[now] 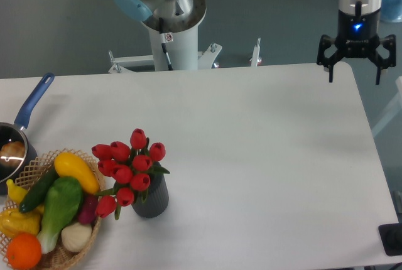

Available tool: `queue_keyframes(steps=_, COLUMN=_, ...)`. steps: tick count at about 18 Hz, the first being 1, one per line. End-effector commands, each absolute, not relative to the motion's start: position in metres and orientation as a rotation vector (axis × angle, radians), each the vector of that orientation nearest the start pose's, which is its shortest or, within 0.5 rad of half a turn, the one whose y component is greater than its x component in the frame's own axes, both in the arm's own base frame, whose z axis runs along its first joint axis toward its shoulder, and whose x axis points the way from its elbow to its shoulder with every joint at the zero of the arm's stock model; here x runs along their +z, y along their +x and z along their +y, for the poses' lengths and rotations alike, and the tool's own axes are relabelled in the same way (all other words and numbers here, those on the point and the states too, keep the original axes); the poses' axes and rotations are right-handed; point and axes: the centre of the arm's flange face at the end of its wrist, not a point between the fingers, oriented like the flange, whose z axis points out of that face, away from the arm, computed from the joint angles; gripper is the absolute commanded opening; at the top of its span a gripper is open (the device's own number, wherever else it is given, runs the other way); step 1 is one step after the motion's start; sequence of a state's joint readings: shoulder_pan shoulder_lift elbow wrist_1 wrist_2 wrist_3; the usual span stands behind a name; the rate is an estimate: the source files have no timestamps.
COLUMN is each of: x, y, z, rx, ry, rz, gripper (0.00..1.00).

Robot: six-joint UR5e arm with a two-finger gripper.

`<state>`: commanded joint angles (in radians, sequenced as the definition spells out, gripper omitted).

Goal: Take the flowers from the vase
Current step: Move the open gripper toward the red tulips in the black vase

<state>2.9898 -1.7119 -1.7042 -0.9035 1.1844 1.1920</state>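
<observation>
The flowers (pixel 129 166), a bunch of red tulip buds with green leaves, stand in the vase (pixel 152 199), a short dark grey ribbed cylinder at the table's front left. My gripper (pixel 354 76) hangs open above the table's far right corner, its two dark fingers spread wide and pointing down with nothing between them. It is far from the flowers, well to their right and behind them.
A wicker basket (pixel 88 245) of vegetables and fruit touches the flowers' left side at the front left edge. A blue-handled saucepan (pixel 31 103) sits behind it at the left edge. The arm's white base column (pixel 174 37) stands behind the table.
</observation>
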Motion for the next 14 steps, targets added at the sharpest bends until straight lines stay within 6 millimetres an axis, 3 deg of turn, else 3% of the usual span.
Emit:
queue_keyframes(steps=3, x=0.419, y=-0.52, z=0.273, rx=0.312, ry=-2.609, rz=-0.147, gripper=1.0)
queue_keyframes(steps=8, x=0.41, y=-0.509, z=0.287, rx=0.251, ry=-2.568, rz=-0.109, gripper=1.0)
queue_keyframes(steps=14, x=0.395, y=-0.474, z=0.334, rx=0.173, ry=-2.575, rz=0.0, gripper=1.0)
